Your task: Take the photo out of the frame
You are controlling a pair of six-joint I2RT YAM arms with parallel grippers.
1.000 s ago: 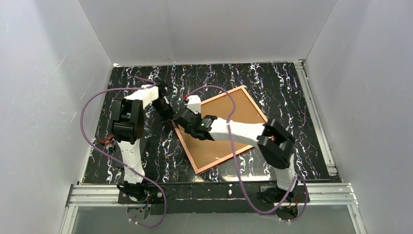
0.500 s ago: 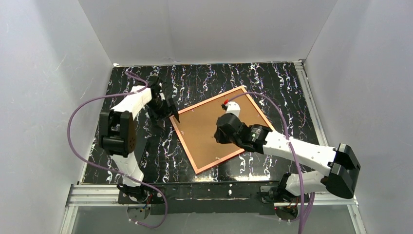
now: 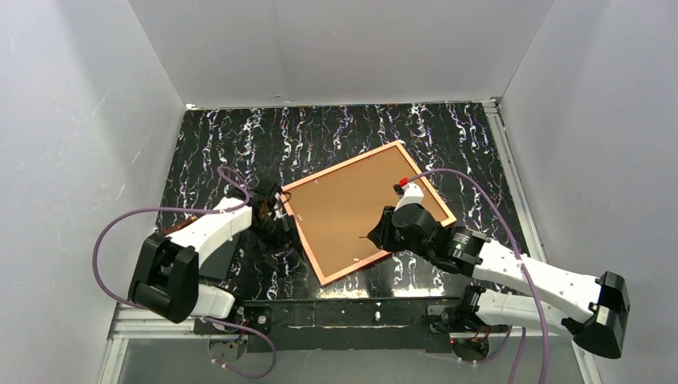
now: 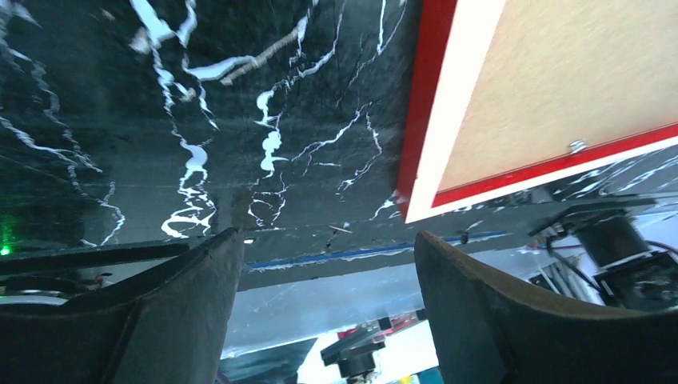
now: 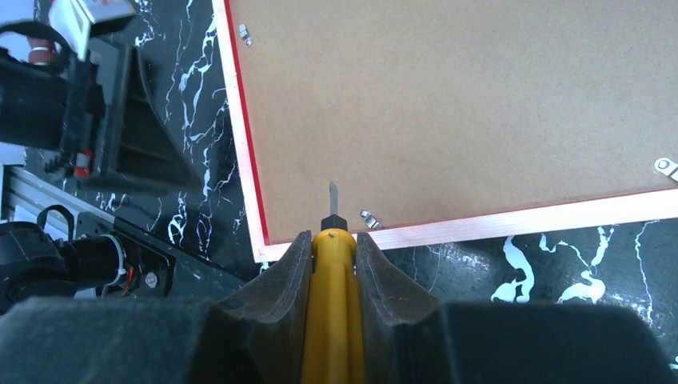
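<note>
The frame (image 3: pixel 340 169) lies back up and tilted on the black marbled table, its rim orange-pink. The photo's brown board back (image 3: pixel 352 208) fills it; the printed side is hidden. My right gripper (image 3: pixel 377 237) is shut on a yellow screwdriver (image 5: pixel 332 320). Its tip (image 5: pixel 333 192) is over the board just inside the frame's near rim (image 5: pixel 520 220), next to a small metal clip (image 5: pixel 369 218). My left gripper (image 3: pixel 278 224) is open and empty, just left of the frame's left edge. In the left wrist view its fingers (image 4: pixel 200 304) stand wide apart, near the frame's red corner (image 4: pixel 416 200).
More metal clips sit along the board's edges (image 5: pixel 665 166) (image 5: pixel 244 32). An aluminium rail (image 3: pixel 376 316) runs along the table's near edge. White walls close in the left, back and right sides. The left gripper shows in the right wrist view (image 5: pixel 136 120).
My right gripper moved with the screwdriver from the frame's left corner across to its near edge. My left gripper swung from the far left of the frame toward me, along its left edge.
</note>
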